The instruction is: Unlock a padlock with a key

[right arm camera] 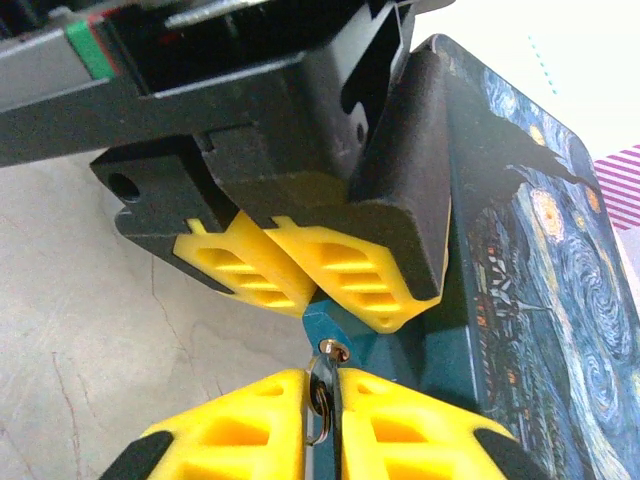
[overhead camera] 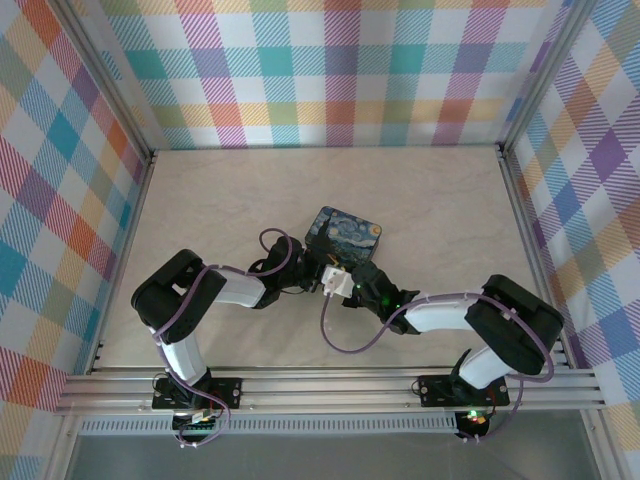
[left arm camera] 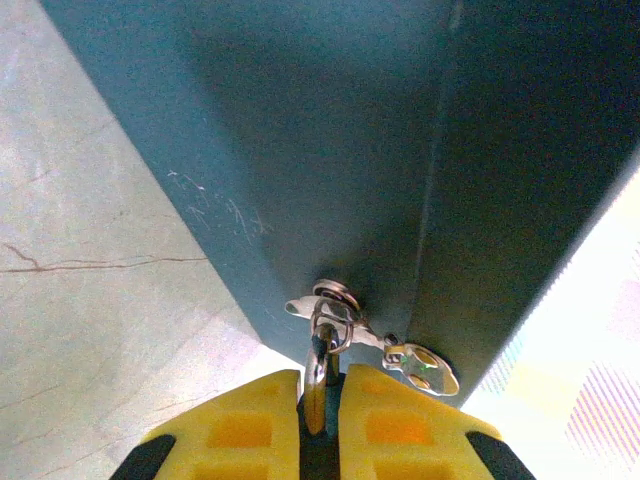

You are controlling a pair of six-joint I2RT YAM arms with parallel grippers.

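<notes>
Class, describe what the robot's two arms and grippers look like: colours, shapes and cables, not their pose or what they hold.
The left arm and right arm both have black joints and white middle sections. A purple cable loops along each. The left gripper and right gripper have black bodies and yellow finger pads with moulded rectangular hollows.

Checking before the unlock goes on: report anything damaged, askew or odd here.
The dark-blue Starry Night painted rectangular tin carries pale scuff scratches on its plain side wall. The thin dark line on the beige marbled tabletop looks like veining, not a crack. Nothing is spilled.
</notes>
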